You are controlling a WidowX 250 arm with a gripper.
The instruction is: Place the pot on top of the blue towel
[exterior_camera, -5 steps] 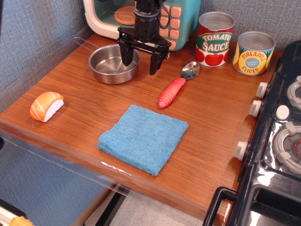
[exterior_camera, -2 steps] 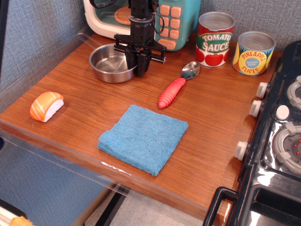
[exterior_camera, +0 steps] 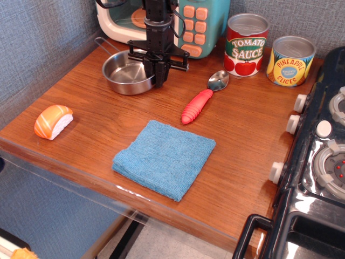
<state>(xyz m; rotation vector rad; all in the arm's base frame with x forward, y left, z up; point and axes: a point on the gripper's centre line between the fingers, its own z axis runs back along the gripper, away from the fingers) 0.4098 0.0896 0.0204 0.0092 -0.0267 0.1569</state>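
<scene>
The pot (exterior_camera: 125,73) is a small shiny steel pan at the back left of the wooden counter, with its thin wire handle (exterior_camera: 106,45) pointing to the back left. My gripper (exterior_camera: 157,80) points straight down and is shut on the pot's right rim. The blue towel (exterior_camera: 164,157) lies flat and bare near the counter's front edge, well in front of the pot and a little to the right.
A red-handled spoon (exterior_camera: 198,104) lies between pot and towel, to the right. A toy microwave (exterior_camera: 197,21) stands behind the gripper. A tomato sauce can (exterior_camera: 246,45) and a pineapple can (exterior_camera: 291,61) stand at the back right. A salmon sushi piece (exterior_camera: 53,121) lies left. A stove (exterior_camera: 323,162) borders the right.
The gripper was open over the pot's right rim and has shut on it. The pot has hardly moved, only shifted slightly.
</scene>
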